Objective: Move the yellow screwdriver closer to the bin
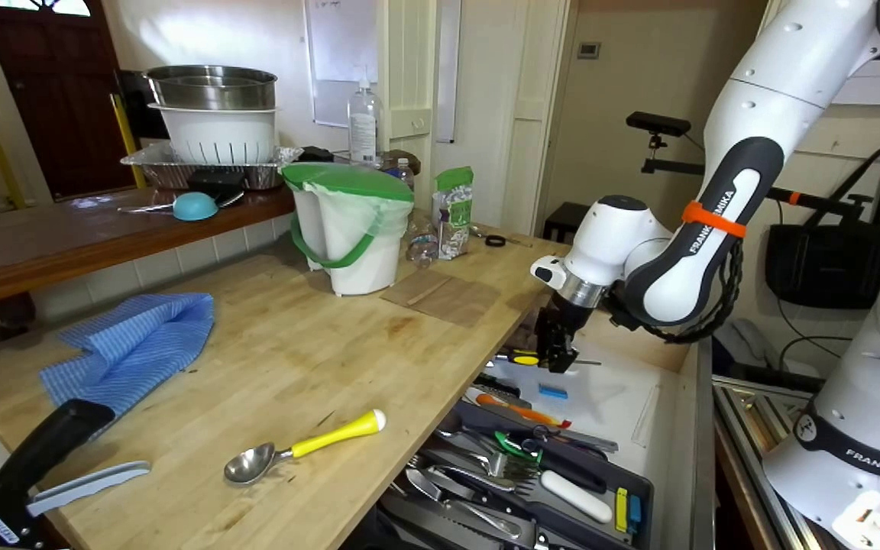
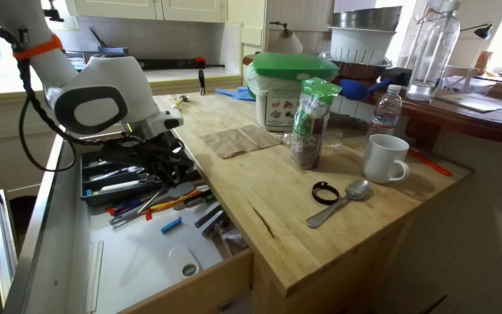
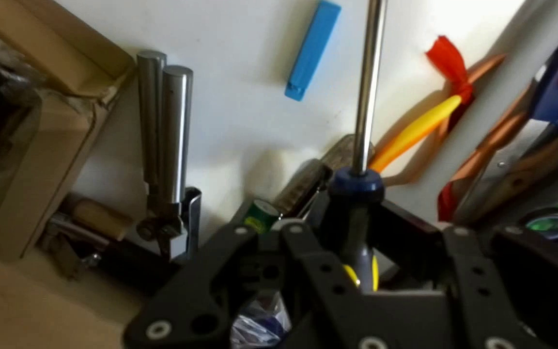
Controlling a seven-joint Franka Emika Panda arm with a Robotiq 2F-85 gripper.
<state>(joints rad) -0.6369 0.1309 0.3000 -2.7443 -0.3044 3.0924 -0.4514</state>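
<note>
Wrist view: the gripper (image 3: 356, 220) is clamping the yellow screwdriver (image 3: 356, 184) between its fingers (image 3: 407, 230), on the dark handle just behind the blue collar. The shaft is extending ahead of the fingers, and yellow trim is showing behind them. In an exterior view, the tool is hanging over the drawer (image 1: 623, 386), its handle end pointing from the fingers toward the counter (image 1: 279, 359).

Handling, as judged: the screwdriver is looking light, stiff and hard to damage. The bare shaft is probably presenting a slippery surface; the thicker handle is offering the better hold. Gripping this close to the collar is leaving length on both sides of the fingers, so a knock could be turning the tool.

In the wrist view, a blue plastic piece (image 3: 313, 51) is lying below and ahead of the fingers; a pair of metal handles (image 3: 173, 131) is lying to their left, a cardboard box (image 3: 41, 169) farther out; an orange-yellow handle (image 3: 417, 131) is lying to their right. The bin (image 1: 367, 260) is standing on the counter, well apart from the fingers; the counter's edge is lying between, probably calling for a lift first. Brown paper (image 1: 444, 296) is also lying between, with a green-topped packet (image 1: 453, 221) standing near the bin.
</note>
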